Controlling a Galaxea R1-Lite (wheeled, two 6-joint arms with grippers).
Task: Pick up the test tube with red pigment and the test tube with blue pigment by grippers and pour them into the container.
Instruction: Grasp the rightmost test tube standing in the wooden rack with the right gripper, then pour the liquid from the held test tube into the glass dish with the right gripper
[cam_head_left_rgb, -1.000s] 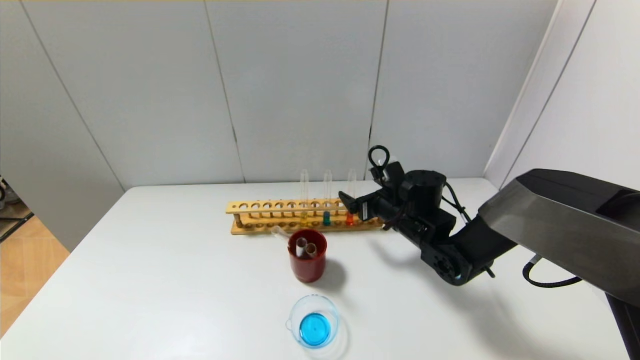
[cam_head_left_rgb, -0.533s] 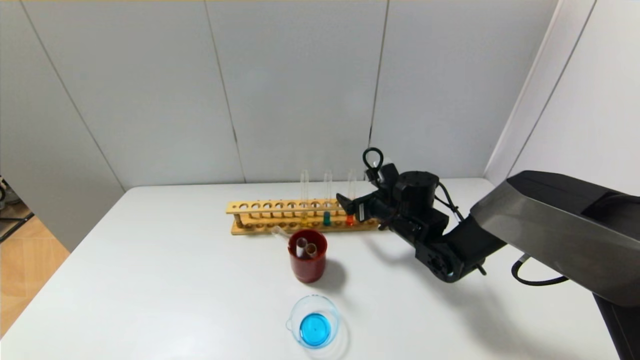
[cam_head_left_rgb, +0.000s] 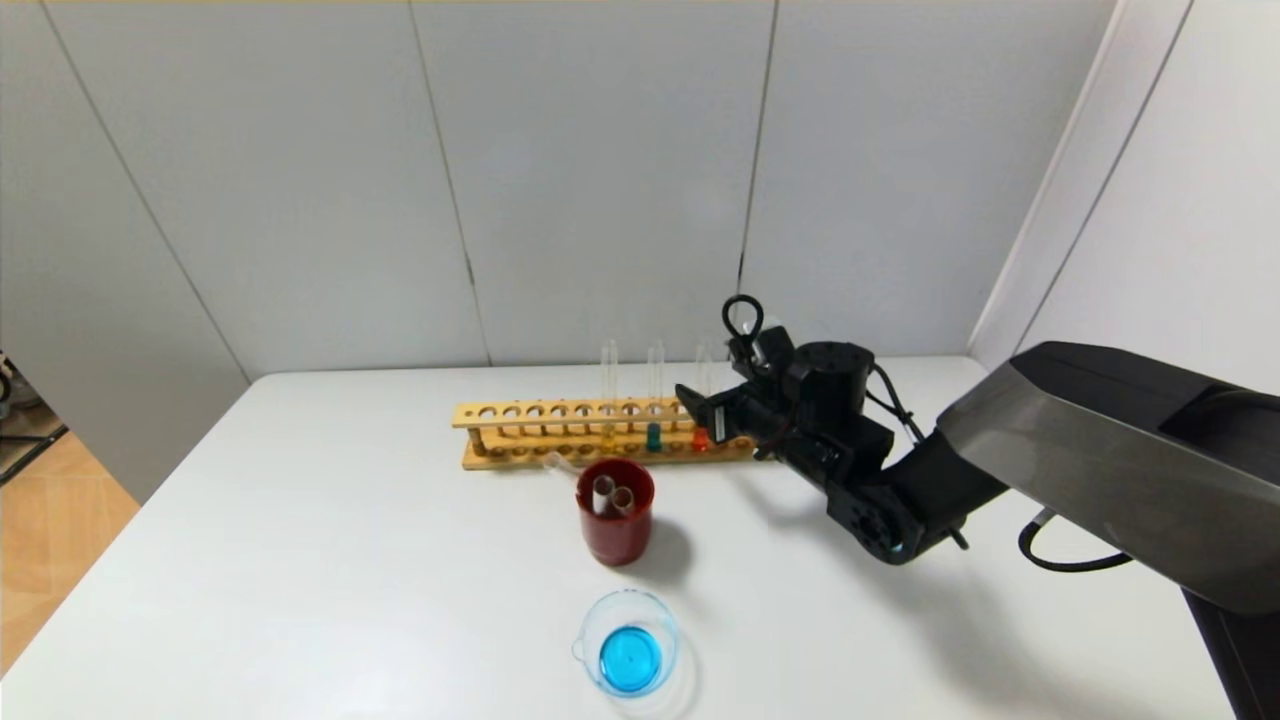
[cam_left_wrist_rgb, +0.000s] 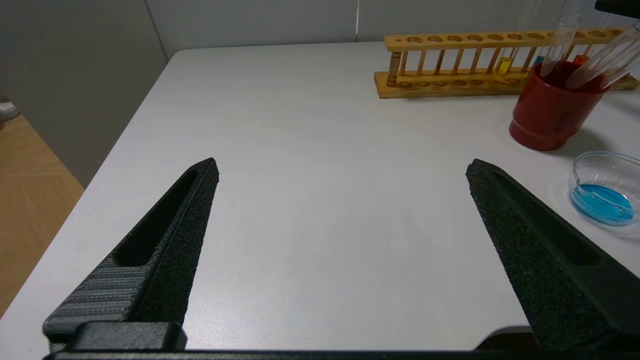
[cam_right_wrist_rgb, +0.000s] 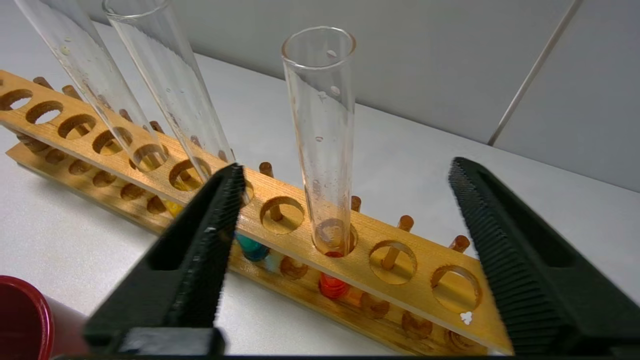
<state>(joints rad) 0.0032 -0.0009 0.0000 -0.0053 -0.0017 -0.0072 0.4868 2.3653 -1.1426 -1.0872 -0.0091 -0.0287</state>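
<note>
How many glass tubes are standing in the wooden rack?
3, all toward the wooden rack's right end: the yellow-liquid tube, the teal-liquid tube, then the test tube with red pigment, between the right gripper's open jaws.

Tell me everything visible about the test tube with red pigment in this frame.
The test tube with red pigment is a long, thin, clear glass tube with an open rim and a rounded bottom holding a little orange-red liquid. It stands upright in a hole of the wooden rack, to the right of the teal and yellow tubes. The right gripper faces it with its jaws open on either side, not touching it. Small droplets fleck the glass.
</note>
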